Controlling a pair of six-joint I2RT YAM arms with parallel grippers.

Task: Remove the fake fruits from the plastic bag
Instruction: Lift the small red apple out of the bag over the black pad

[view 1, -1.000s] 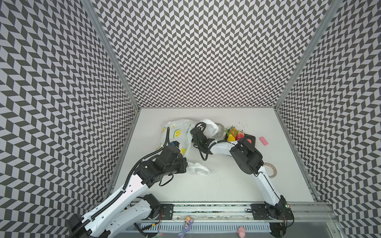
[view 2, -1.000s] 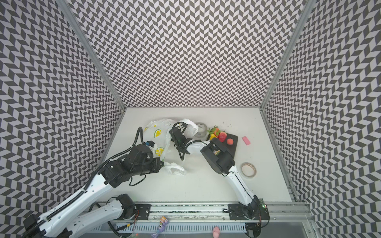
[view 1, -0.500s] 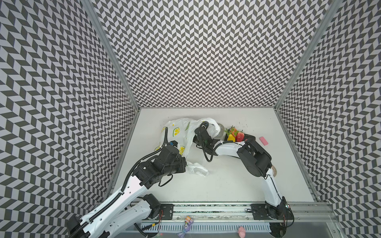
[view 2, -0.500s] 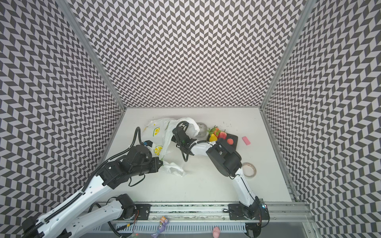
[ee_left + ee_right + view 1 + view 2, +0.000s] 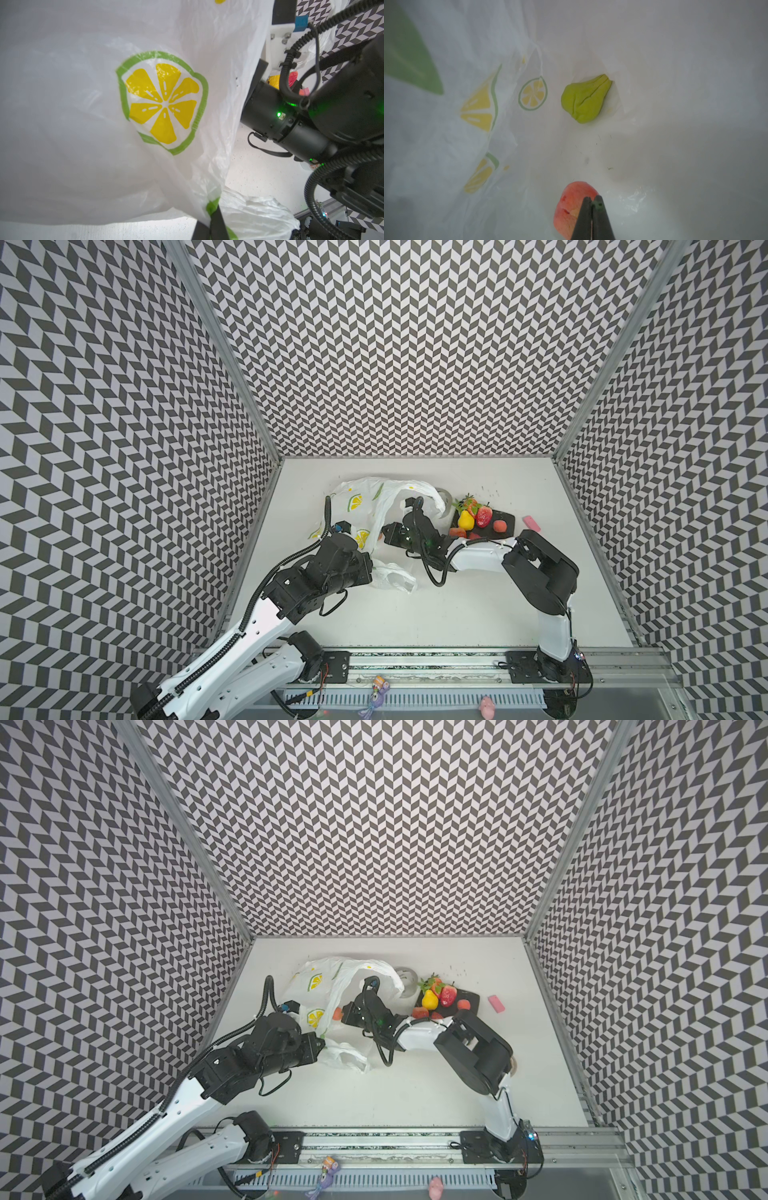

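Note:
The plastic bag (image 5: 365, 506) (image 5: 316, 986), white with lemon prints, lies at mid-table. My left gripper (image 5: 210, 223) (image 5: 371, 569) is shut on a fold of the bag's near edge and holds it up. Reaching through the bag's mouth, my right gripper (image 5: 591, 200) (image 5: 344, 1013) is shut, with a small green stem pinched at its tips. An orange-red fruit (image 5: 571, 209) (image 5: 337, 1013) sits right at those tips. Deeper inside lies a yellow-green fruit (image 5: 585, 99). Outside, a yellow pear (image 5: 466, 520), a strawberry (image 5: 484, 516) and small orange-red ones (image 5: 500, 526) rest on a black tray (image 5: 508, 517).
A pink block (image 5: 531, 522) (image 5: 496, 1003) lies right of the tray. Behind the bag is a grey round dish (image 5: 447, 506). The right arm's elbow (image 5: 540, 572) hangs over the table's right half. Patterned walls close in three sides.
The right gripper has risen and moved toward the table's front, and closed fully at the orange-red fruit. Its elbow swung right. The left gripper keeps its hold on the bag.

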